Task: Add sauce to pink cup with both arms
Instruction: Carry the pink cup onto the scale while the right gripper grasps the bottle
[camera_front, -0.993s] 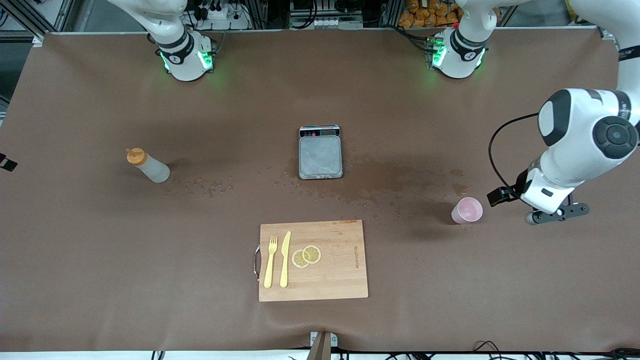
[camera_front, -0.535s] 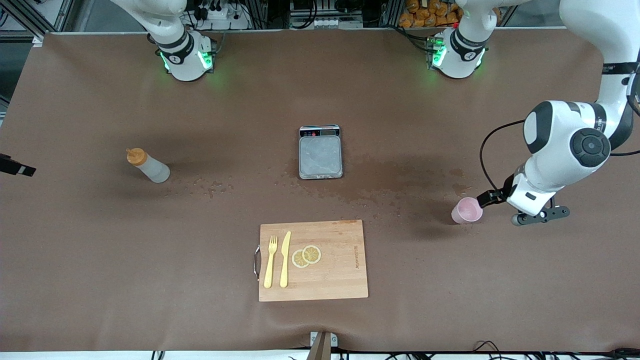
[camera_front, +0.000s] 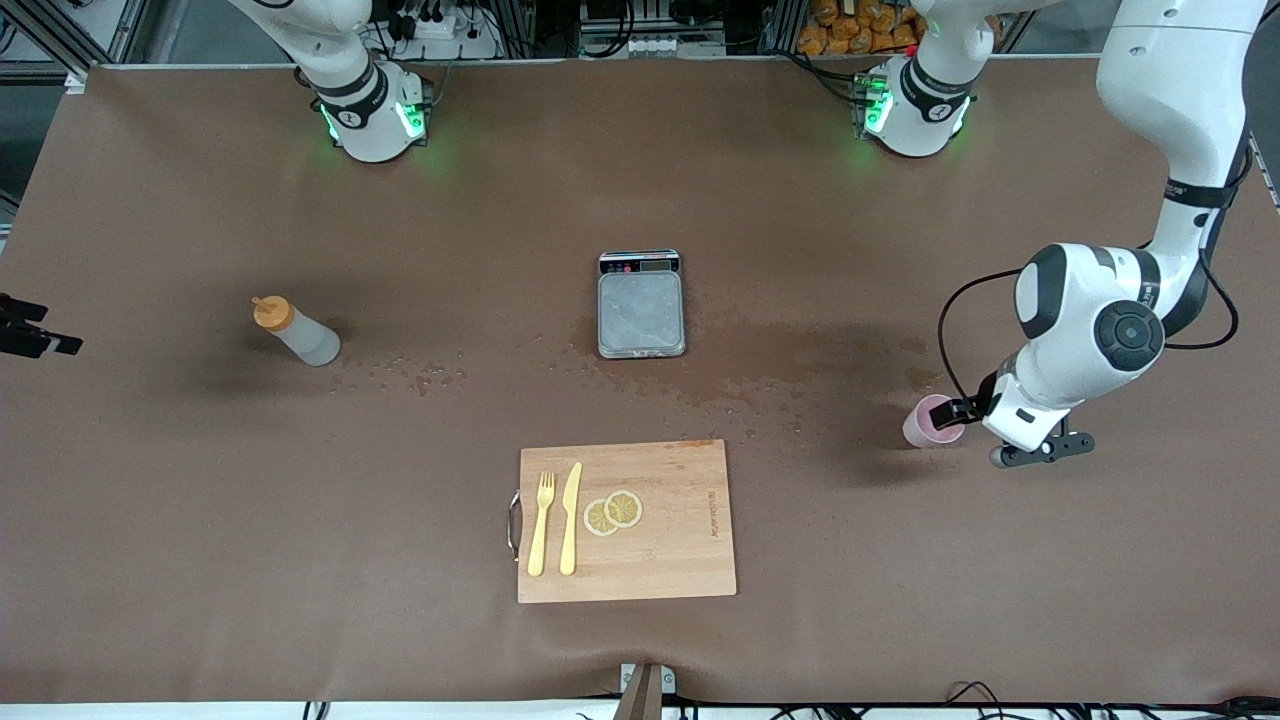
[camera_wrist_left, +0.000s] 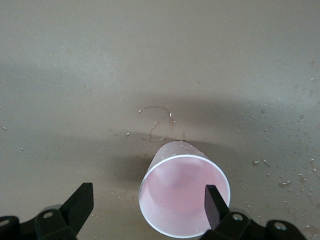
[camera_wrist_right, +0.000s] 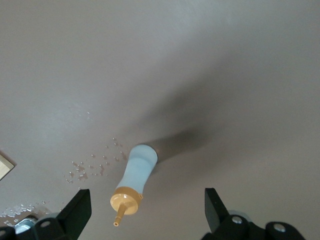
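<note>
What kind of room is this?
Probably a robot lab playing kitchen: two robot arms with the left gripper by a pink cup, a scale, and a cutting board.

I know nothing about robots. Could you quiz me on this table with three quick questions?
1. True or false: the small pale pink plastic cup lies on its side.
2. What lies on the bamboo cutting board? A) yellow fork, knife, two lemon slices B) a spoon C) a bottle
3. Fill in: the left claw, at the cup, and the right claw, over the right arm's end of the table, are both ____.
Key: 1 false; 2 A; 3 open.
</note>
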